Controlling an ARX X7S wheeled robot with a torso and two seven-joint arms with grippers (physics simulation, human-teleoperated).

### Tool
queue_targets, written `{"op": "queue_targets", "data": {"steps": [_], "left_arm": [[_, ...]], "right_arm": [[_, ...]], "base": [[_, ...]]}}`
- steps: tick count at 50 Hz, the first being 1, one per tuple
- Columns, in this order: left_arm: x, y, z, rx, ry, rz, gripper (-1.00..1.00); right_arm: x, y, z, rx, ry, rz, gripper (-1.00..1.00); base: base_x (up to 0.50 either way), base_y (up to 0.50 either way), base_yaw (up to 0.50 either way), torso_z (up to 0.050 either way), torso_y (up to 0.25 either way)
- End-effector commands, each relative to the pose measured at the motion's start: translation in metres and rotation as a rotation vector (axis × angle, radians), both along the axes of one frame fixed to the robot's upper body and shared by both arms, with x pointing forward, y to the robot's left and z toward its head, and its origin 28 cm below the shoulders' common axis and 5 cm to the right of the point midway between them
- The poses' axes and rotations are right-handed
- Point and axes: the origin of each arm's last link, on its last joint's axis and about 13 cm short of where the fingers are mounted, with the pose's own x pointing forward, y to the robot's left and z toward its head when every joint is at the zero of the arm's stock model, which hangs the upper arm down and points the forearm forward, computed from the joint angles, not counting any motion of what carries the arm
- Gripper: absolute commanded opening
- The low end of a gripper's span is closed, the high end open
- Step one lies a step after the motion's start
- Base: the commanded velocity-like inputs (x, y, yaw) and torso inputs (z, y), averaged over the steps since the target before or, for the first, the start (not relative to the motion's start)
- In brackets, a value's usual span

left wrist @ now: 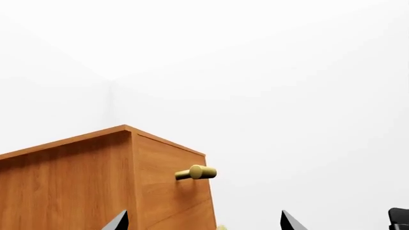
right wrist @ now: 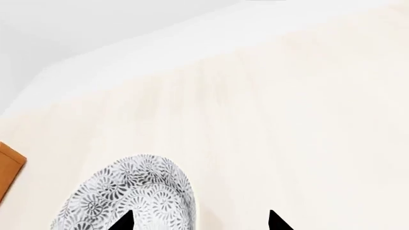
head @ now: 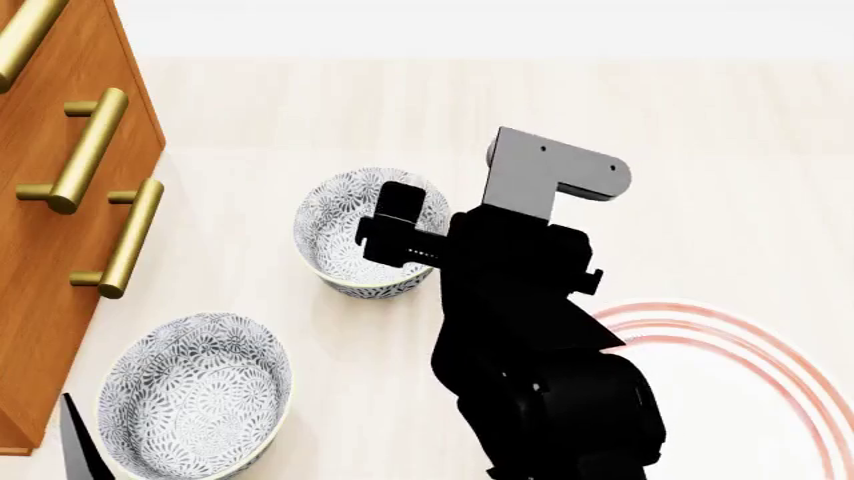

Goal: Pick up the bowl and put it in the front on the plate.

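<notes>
Two patterned grey-blue bowls stand on the pale counter. The farther bowl (head: 350, 232) has my right gripper (head: 396, 228) over its right rim. In the right wrist view this bowl (right wrist: 137, 194) shows its rim between the open fingers of the right gripper (right wrist: 200, 221), one tip over the inside and one outside. A nearer bowl (head: 194, 395) stands at the front left. The plate (head: 767, 375), white with red rings, lies at the front right, partly behind the arm. My left gripper (left wrist: 204, 223) is open and holds nothing; one fingertip (head: 80, 450) shows beside the nearer bowl.
A wooden cabinet (head: 54, 250) with gold bar handles (head: 127, 240) stands along the left edge. Its corner (left wrist: 128, 182) and one handle (left wrist: 197, 172) show in the left wrist view. The black right arm (head: 534, 340) crosses the middle of the counter.
</notes>
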Motion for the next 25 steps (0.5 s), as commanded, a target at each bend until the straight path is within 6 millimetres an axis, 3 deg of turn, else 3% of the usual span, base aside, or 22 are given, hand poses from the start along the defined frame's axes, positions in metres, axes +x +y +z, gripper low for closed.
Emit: {"op": "queue_targets", "data": {"steps": [1,25], "left_arm": [[0.0007,0.0002,0.0000,0.006,0.002,0.003,1.00],[0.0012,0.0009,0.0001,0.001,0.009,0.005,1.00]], "right_arm": [[0.0004,0.0030,-0.0081,-0.030,-0.009,0.019,1.00],[-0.0032,0.0114,-0.0145,-0.026,0.014,0.039,1.00]], "base": [[0.00,0.00,0.00,0.000,0.000],[0.00,0.00,0.00,0.000,0.000]]}}
